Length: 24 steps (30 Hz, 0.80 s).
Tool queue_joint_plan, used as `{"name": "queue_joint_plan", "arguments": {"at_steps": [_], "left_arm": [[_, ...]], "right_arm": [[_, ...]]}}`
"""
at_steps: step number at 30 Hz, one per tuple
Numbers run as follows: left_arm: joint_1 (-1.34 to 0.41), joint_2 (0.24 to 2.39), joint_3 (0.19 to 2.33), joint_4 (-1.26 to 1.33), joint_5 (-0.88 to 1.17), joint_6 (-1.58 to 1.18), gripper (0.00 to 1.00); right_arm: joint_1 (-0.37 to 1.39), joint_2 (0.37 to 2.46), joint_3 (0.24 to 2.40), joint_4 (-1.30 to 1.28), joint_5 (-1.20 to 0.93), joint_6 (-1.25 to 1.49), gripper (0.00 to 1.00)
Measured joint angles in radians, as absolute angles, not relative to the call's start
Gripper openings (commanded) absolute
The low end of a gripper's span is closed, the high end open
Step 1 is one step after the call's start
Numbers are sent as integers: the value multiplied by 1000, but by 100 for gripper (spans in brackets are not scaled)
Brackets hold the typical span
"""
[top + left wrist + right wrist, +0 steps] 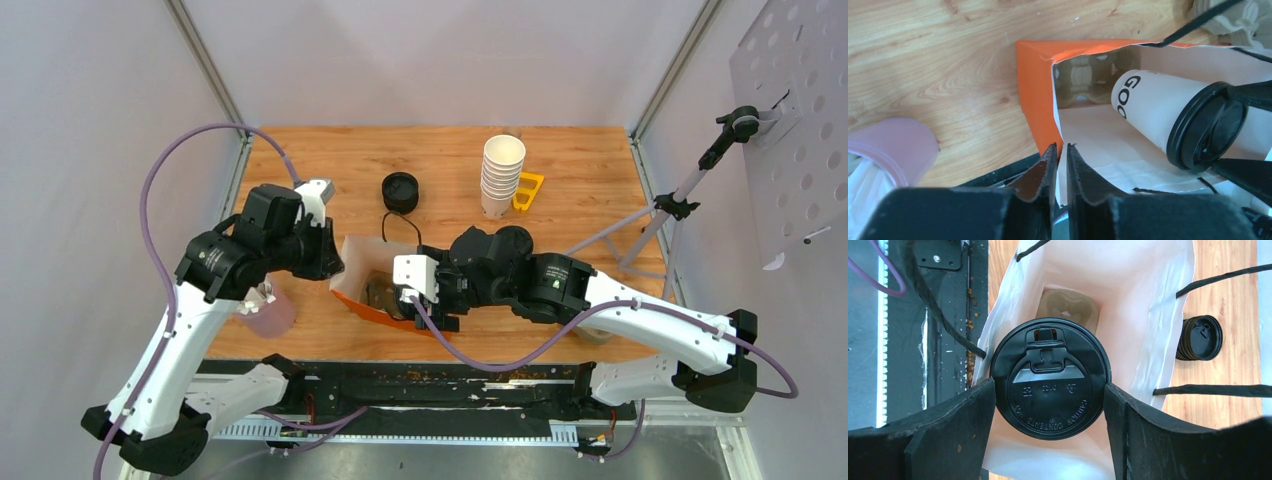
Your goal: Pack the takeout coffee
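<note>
The orange paper bag (372, 290) stands open mid-table, white inside. My left gripper (1062, 150) is shut on the bag's near rim and holds its mouth open; in the top view it (335, 262) sits at the bag's left edge. My right gripper (1050, 390) is shut on a takeout coffee cup (1148, 107), its fingers (973, 415) on both sides of the black lid (1050, 377). The cup is tilted inside the bag's mouth, above a cardboard carrier (1068, 307) at the bottom. A stack of black lids (400, 190) stands behind the bag.
A pale pink cup (268, 312) stands by the left arm, close to the bag. A tall stack of lidless white cups (502, 175) and a yellow piece (528, 190) are at the back right. A stand's legs (650, 225) reach over the table's right edge.
</note>
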<state>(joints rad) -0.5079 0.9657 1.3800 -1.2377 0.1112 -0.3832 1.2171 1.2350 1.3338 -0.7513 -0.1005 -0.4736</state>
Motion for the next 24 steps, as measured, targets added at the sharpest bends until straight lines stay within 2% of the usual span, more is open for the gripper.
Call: {"name": "queue_joint_plan", "arguments": {"at_steps": [3, 12, 24], "left_arm": [[-508, 984, 1374, -1196, 140, -377, 1], [-508, 1041, 1366, -1085, 190, -377, 0], [-508, 1089, 1354, -823, 140, -368, 0]], "right_arm": [[1217, 1235, 1334, -751, -78, -483, 60], [1195, 1235, 1334, -762, 29, -554, 60], [998, 1302, 1398, -763, 47, -720, 59]]}}
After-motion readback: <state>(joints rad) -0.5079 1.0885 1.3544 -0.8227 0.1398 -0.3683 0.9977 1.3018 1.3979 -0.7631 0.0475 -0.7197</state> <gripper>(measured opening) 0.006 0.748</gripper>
